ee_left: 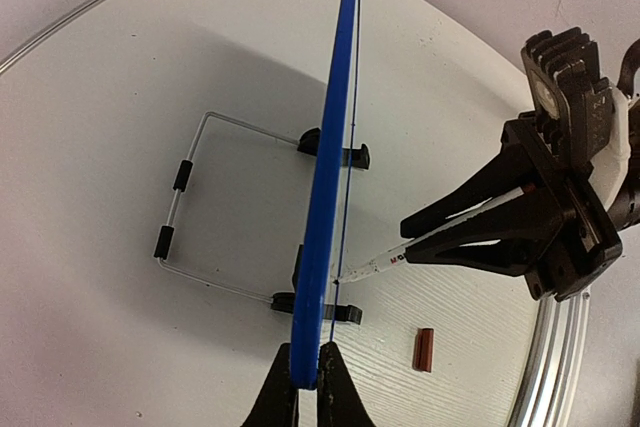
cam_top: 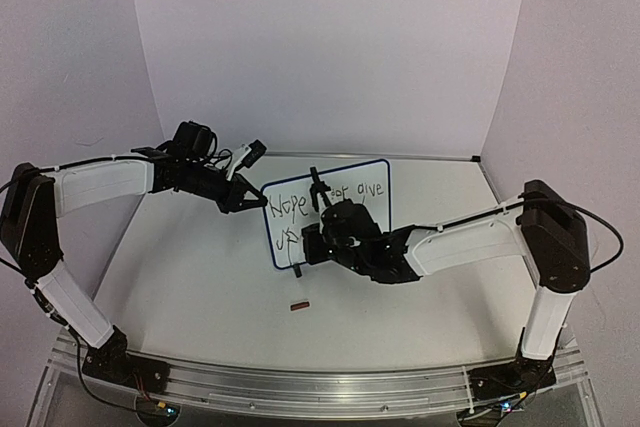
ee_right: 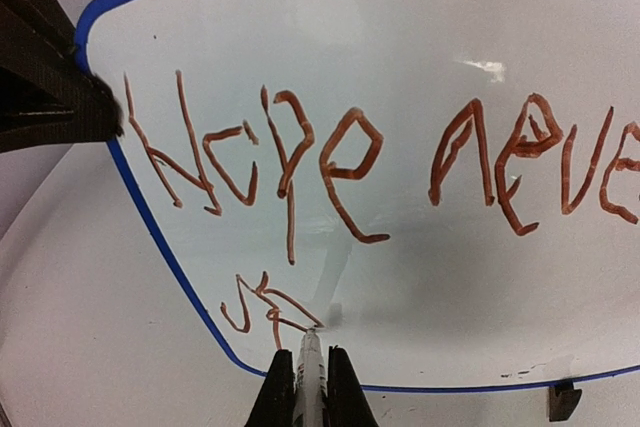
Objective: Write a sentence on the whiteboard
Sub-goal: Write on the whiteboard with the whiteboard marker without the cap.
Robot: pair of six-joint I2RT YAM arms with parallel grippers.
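The whiteboard (cam_top: 375, 209) stands upright on the table, glossy white inside a dark blue frame (ee_left: 335, 147). My left gripper (cam_top: 248, 197) is shut on its left edge, the jaws pinching the blue frame (ee_left: 308, 387). My right gripper (cam_top: 314, 239) is shut on a white marker (ee_right: 310, 372), also visible side-on in the left wrist view (ee_left: 400, 257). The marker's tip touches the board's lower left. The sentence (ee_right: 290, 197) is in reddish-brown strokes: "Hope never give" on the top line, and a rough "up" (ee_right: 262, 297) below it, where the tip rests. My right gripper (ee_right: 310, 387) hides part of the writing from above.
A small reddish-brown cap (cam_top: 299, 304) lies on the table in front of the board (ee_left: 424, 349). A bent wire stand (ee_left: 190, 207) and black feet (ee_left: 345, 157) sit at the board's base. A metal rail (cam_top: 300, 382) runs along the near edge. White walls enclose the back.
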